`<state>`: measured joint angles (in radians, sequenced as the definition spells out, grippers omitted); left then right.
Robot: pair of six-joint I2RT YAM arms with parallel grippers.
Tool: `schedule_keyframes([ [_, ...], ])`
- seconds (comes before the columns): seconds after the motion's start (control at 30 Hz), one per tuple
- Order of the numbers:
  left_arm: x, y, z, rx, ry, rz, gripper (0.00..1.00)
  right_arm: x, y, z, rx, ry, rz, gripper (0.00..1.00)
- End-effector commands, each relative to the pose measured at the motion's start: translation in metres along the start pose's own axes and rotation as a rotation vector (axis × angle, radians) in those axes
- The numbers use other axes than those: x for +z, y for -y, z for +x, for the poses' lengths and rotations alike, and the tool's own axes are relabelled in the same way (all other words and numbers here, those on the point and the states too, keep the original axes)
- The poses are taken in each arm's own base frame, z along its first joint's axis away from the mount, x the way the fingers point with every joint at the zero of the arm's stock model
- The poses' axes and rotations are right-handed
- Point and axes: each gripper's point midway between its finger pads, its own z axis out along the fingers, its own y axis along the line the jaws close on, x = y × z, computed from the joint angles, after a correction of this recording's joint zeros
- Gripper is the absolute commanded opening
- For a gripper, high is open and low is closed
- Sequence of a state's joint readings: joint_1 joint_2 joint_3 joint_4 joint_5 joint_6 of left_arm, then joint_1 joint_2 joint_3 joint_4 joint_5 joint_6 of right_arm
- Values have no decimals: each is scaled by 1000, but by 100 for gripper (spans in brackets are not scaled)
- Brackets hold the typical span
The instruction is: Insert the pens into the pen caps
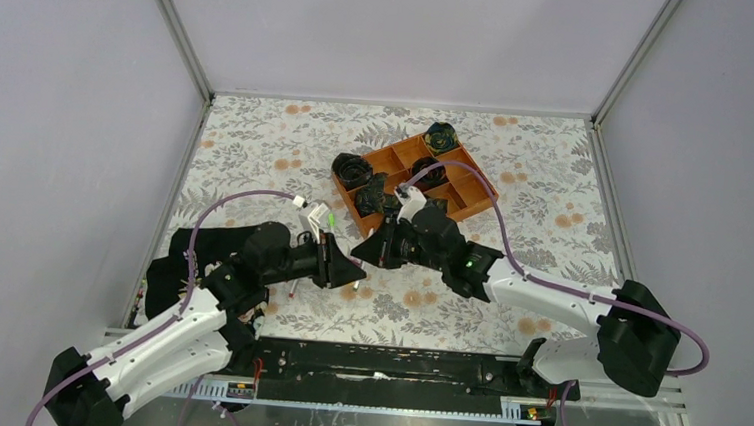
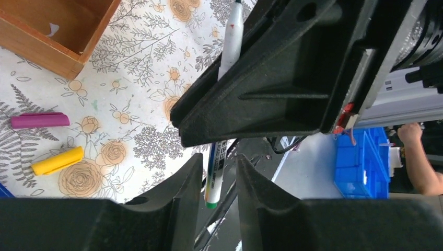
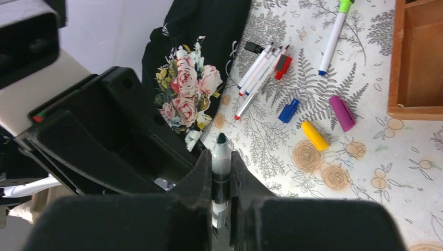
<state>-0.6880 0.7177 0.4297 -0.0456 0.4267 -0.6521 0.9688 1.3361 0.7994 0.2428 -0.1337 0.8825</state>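
Note:
My right gripper (image 3: 221,157) is shut on a white pen (image 3: 221,152) with a dark green tip that points out past the fingertips. In the left wrist view the same pen (image 2: 215,178), with its green end, hangs between the fingers of my left gripper (image 2: 219,162), which is open and has a gap on one side. The two grippers meet nose to nose in the top view, left (image 1: 352,269) and right (image 1: 382,251). Several pens (image 3: 258,70) lie together on the mat. Loose caps lie near them: blue (image 3: 288,110), yellow (image 3: 314,135), magenta (image 3: 342,113) and red (image 3: 282,68).
A capped pen with a neon green cap (image 3: 333,36) lies apart. An orange divided tray (image 1: 467,187) holding dark fabric rolls stands behind the grippers. A black flowered cloth (image 3: 193,78) lies at the mat's left. Enclosure walls surround the mat.

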Motion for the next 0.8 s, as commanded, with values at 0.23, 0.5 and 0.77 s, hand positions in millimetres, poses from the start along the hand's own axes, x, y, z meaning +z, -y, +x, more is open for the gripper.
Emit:
schedule_keyframes([
  [0.23,12,6,-10,14,30,46,17,3,-40,-11,59,16,-188,0],
  [0.5,-5,-46,-27,-15,144,-282,0,4,2,-14,-43,57,12,59],
  [0.77,-42,-102,-64,-81,247,-522,0,13,29,3,-133,8,105,54],
])
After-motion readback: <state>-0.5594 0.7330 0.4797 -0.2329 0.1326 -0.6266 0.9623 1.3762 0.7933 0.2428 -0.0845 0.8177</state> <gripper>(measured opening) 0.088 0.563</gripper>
